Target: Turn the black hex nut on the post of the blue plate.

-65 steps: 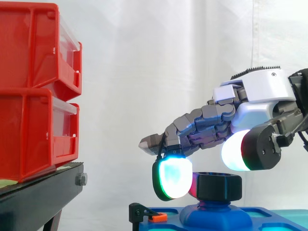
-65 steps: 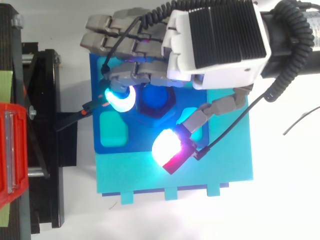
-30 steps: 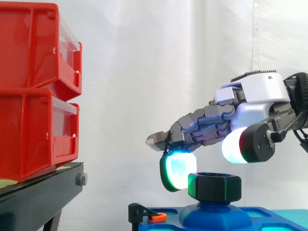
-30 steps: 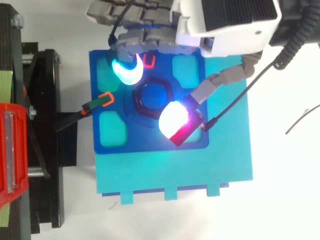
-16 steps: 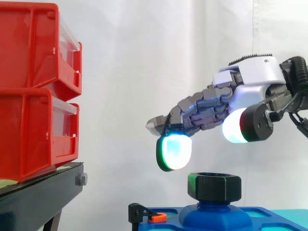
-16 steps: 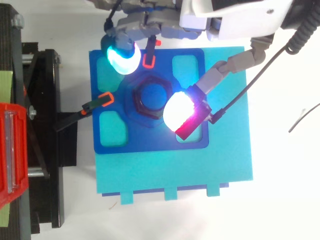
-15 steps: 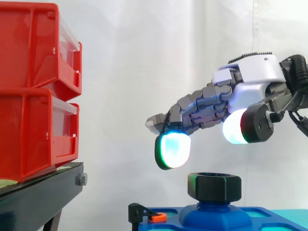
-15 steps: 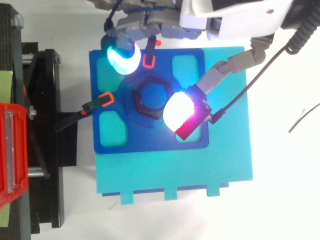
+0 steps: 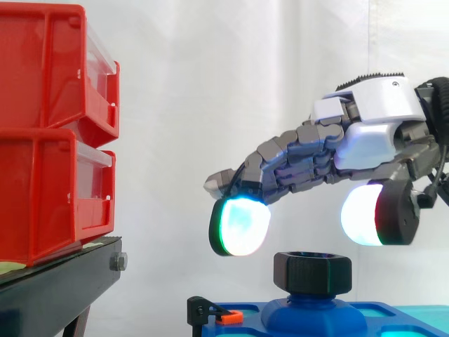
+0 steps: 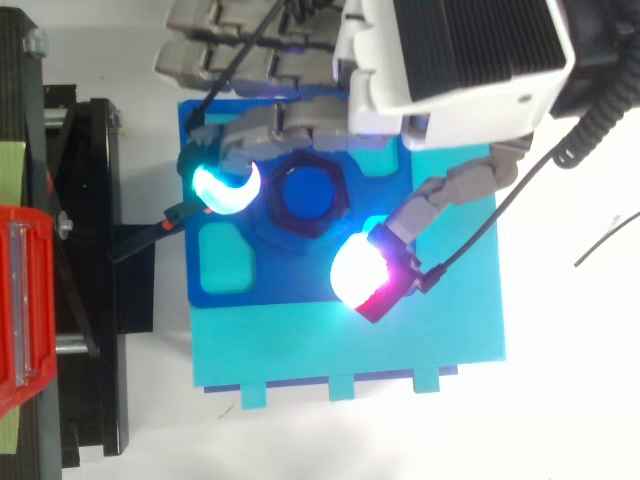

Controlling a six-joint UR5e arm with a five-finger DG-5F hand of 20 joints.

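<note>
Side view: hand (image 9: 372, 133) hovers over hex nut (image 9: 312, 272), fingers (image 9: 295, 165) released, empty. Pre-grasp; nxt lower, pinch nut 9 & 5 o'clock.

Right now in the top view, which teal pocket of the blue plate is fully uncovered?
The lower-left teal pocket of the blue plate; the robot hand overlaps the others.

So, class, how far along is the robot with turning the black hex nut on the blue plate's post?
Done: the black hex nut sits on the post of the blue plate; how far it has turned cannot be told. In hand: the hand hovers open above it, glowing pads either side, not touching. Left: lower, grip the nut and turn it.
</note>
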